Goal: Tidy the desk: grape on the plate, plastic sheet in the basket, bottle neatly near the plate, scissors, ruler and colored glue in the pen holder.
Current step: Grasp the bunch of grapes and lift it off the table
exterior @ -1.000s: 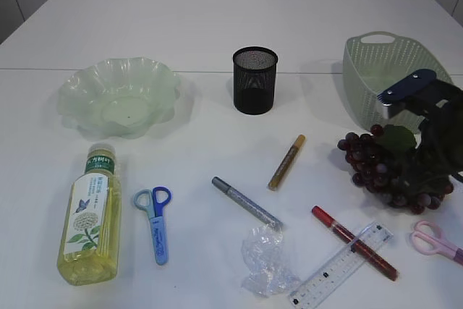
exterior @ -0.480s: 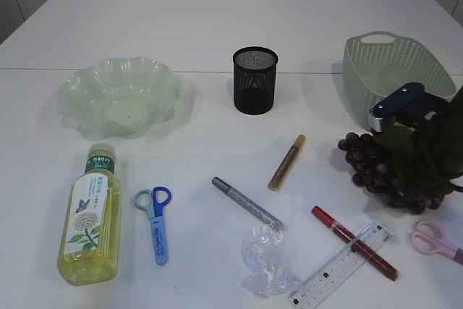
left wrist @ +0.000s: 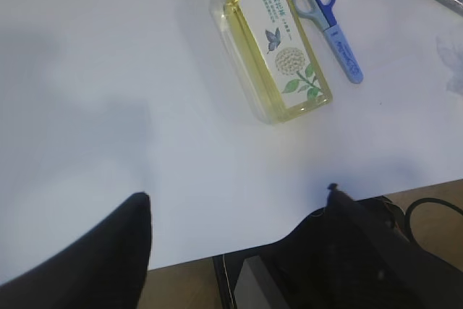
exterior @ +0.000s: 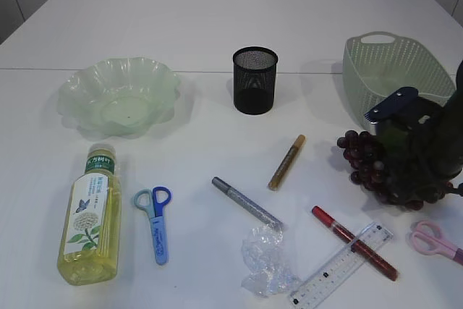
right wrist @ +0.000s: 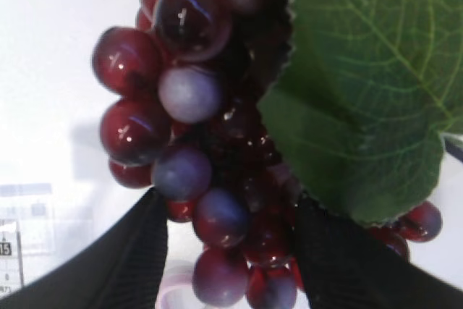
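pink scissors (exterior: 437,240) cut by right edge, grape (exterior: 387,171) partly behind arm

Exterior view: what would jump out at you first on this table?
The dark red grape bunch at the right edge, with the right tool down over it, its fingers either side of the berries. Next, the yellow bottle lying flat at front left, and the black pen holder standing upright in the middle.

- One plate (exterior: 119,96)
- One pen holder (exterior: 255,80)
- One basket (exterior: 394,70)
- One bottle (exterior: 90,215)
- Two scissors: blue (exterior: 154,221), pink (exterior: 436,240)
- Three glue pens: gold (exterior: 286,162), silver (exterior: 246,202), red (exterior: 354,242)
- One ruler (exterior: 341,265)
- One plastic sheet (exterior: 266,260)
- One grape bunch (exterior: 380,171)
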Controlling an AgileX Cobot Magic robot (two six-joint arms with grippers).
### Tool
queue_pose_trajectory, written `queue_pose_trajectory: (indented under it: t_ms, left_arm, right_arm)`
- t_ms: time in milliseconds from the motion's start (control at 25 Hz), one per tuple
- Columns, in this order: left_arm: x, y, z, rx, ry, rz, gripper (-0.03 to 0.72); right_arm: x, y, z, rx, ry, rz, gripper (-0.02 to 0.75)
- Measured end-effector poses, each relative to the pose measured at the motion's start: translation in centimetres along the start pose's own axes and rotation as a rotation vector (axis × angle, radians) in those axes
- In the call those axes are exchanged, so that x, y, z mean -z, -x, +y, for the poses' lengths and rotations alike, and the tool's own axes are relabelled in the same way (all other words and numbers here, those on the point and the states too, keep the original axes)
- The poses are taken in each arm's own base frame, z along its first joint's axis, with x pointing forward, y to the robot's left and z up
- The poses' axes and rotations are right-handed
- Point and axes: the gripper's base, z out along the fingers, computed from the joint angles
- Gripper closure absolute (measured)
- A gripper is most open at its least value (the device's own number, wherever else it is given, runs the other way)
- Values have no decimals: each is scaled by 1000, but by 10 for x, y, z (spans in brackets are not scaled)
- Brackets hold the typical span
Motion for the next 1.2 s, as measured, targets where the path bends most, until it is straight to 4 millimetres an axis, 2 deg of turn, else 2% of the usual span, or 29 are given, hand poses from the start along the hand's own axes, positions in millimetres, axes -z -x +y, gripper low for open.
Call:
queue_pose_trajectory:
  t_ms: [240,600,720,960,1200]
  left_arm:
    - [0,0,0,0,0,0,148]
    - [0,0,0,0,0,1,148]
    - [0,0,0,0,0,1,148]
    - [0,0,0,0,0,1,148]
    - [0,0,0,0,0,2,182]
  right_arm:
    - [-2,2,-2,18,-20,-20,300]
    - [-21,3,-2,30,-12,-3,302]
    - [-22,3,-3,33,-14,-5,372]
    - [-21,6,-3,-28,-10,-19,603]
    - [-10,18,-11,-129,-6,-15,638]
